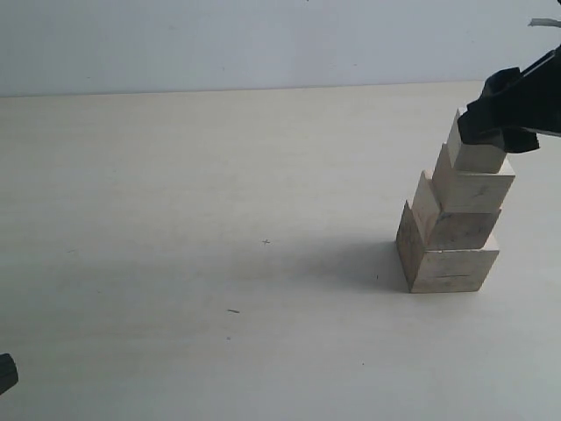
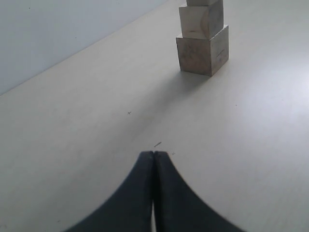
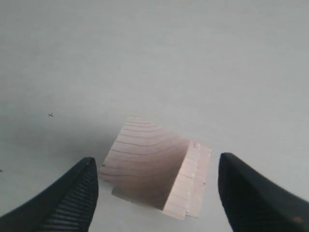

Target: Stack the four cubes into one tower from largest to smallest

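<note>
Right gripper (image 3: 157, 162) spread, ribbed pads (image 3: 82, 193) flanking smallest cube (image 3: 145, 159), not touching; stepped, grainy pale-wood tower (image 1: 451, 219) at 3 o'clock. Left gripper (image 2: 153, 154) pressed together.

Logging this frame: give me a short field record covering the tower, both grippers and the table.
tower: tower of four cubes in one column, steps slightly offset
base: largest cube, on the table
top: smallest cube, resting on the stack
right gripper: right gripper open, jaws either side of the smallest cube, with a gap on each side
left gripper: left gripper shut, holding nothing, well away from the tower
task state: stack looks complete
</note>
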`<state>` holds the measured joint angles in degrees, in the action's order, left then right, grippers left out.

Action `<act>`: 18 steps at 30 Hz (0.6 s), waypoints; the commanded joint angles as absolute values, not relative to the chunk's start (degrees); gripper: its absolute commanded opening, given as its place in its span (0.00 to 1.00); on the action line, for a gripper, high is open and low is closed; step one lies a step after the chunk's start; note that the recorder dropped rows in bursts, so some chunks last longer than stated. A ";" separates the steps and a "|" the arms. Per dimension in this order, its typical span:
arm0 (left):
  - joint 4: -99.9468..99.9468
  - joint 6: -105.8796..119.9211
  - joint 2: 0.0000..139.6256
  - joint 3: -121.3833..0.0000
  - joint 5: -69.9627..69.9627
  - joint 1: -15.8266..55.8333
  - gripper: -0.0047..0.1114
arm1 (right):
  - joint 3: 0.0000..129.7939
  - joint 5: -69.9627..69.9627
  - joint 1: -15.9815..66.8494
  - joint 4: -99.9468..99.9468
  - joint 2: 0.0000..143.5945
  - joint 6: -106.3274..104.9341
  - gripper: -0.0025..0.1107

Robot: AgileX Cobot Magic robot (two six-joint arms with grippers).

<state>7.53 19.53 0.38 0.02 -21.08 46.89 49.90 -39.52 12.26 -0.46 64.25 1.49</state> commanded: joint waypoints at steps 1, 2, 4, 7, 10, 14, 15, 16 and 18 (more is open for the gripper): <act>7.71 19.39 0.00 0.00 -20.72 46.80 0.04 | 50.22 -40.21 12.01 0.00 64.36 -0.82 0.61; 7.71 19.39 0.00 0.00 -20.72 46.80 0.04 | 50.22 -40.39 12.01 0.00 64.36 -0.92 0.61; 7.71 19.39 0.00 0.00 -20.72 46.80 0.04 | 50.22 -40.39 12.01 0.00 64.36 -1.04 0.61; 7.71 19.39 0.00 0.00 -20.72 46.80 0.04 | 50.22 -40.39 12.01 0.00 64.36 -1.37 0.61; 7.71 19.39 0.00 0.00 -20.72 46.80 0.04 | 50.22 -40.49 12.01 0.00 64.36 -2.51 0.60; 7.71 19.39 0.00 0.00 -20.72 46.80 0.04 | 50.22 -40.52 12.01 0.00 64.36 -2.45 0.60; 7.71 19.39 0.00 0.00 -20.72 46.80 0.04 | 50.22 -40.63 12.01 0.00 64.36 -2.45 0.60; 7.71 19.39 0.00 0.00 -20.72 46.80 0.04 | 50.22 -40.62 12.01 0.00 64.36 -2.64 0.60; 7.71 19.39 0.00 0.00 -20.72 46.80 0.04 | 50.22 -40.84 12.01 0.00 64.36 -3.20 0.60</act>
